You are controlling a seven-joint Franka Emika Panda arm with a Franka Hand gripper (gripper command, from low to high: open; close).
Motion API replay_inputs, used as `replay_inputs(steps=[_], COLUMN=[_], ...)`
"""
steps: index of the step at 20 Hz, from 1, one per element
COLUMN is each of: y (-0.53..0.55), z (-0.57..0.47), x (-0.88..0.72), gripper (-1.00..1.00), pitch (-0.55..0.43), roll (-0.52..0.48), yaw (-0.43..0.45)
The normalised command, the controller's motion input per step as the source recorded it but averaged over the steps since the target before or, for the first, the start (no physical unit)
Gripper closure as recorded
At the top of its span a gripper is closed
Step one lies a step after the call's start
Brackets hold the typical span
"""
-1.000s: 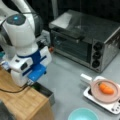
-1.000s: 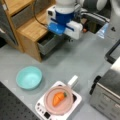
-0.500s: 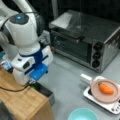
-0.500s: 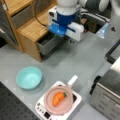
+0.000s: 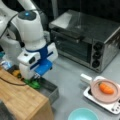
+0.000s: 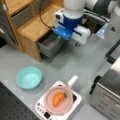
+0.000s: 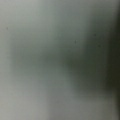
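Green object (image 5: 32, 83) in open drawer (image 5: 51, 91), gripper (image 5: 35, 79) beyond it.
Gripper reaches down by the drawer's outer front at a front view's left, beyond the green thing, touching it or just clear of it; can't tell if clenched or released. Right of it: teal bowl (image 6: 29, 77), then carrot (image 6: 58, 98) on pink plate (image 6: 59, 108); toaster oven (image 5: 87, 41) far right.

carrot (image 6: 59, 98) on plate (image 6: 51, 105) | bowl (image 6: 29, 77) at its left | drawer (image 6: 49, 45) by gripper (image 6: 60, 37)
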Motion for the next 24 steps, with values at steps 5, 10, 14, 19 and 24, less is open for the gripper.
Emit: replay_inputs(steps=[5, 10, 14, 19, 24], y=[0.15, 0.17, 0.24, 0.30, 0.27], z=[-0.06, -0.05, -0.02, -0.02, -0.01], x=[-0.13, -0.07, 0.01, 0.15, 0.25], gripper=[-1.00, -1.00, -1.00, -1.00, -1.00], pitch=[-0.084, -0.075, -0.064, -0.062, -0.030], roll=[-0.126, -0.106, -0.099, -0.085, -0.063], yaw=[0.018, -0.016, -0.049, -0.064, -0.057])
